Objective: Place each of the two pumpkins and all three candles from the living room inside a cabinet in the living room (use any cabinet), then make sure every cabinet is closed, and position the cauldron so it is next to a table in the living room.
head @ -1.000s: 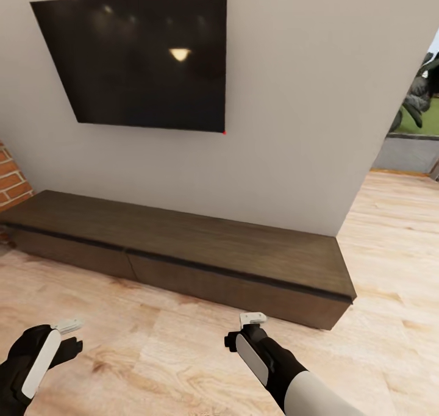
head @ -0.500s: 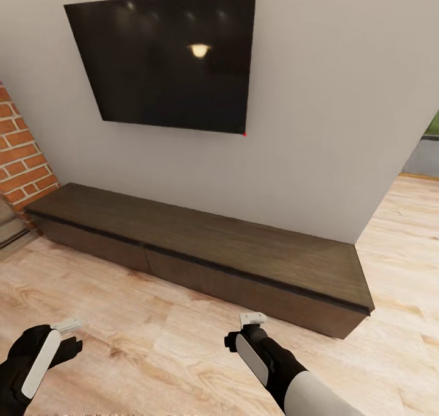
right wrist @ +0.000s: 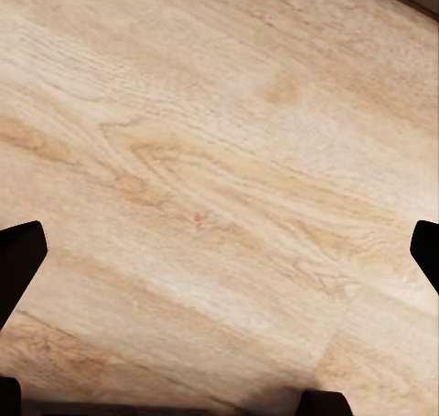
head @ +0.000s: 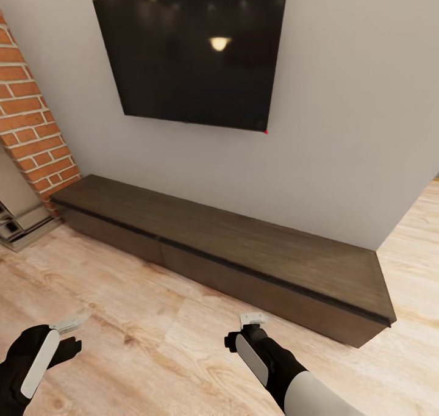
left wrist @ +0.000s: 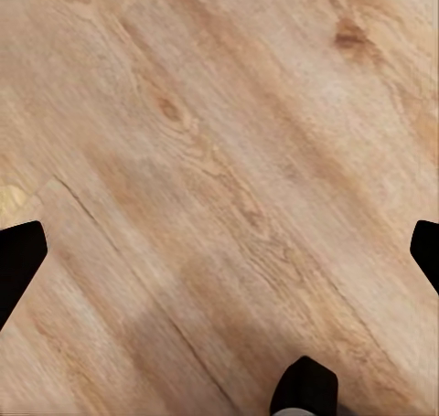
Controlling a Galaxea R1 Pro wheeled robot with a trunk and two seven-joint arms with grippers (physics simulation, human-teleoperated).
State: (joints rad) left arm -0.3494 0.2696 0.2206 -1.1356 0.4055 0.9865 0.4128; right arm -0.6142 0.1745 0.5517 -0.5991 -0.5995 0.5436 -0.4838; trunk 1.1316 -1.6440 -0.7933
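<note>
Standing low against the pale wall, the cabinet point(head: 231, 245) stretches long and dark brown, its flat top bare and its drawer fronts flush and shut. A black television point(head: 195, 53) hangs on the wall above it, and a red brick column point(head: 33, 117) rises just past the cabinet's far left end. The robot holds both arms low over the light wooden floor point(head: 146, 318), well short of the cabinet. The left end effector point(left wrist: 219, 251) has its fingers spread wide with only floorboards between them. The right end effector point(right wrist: 219, 251) is spread the same way, holding nothing.
</note>
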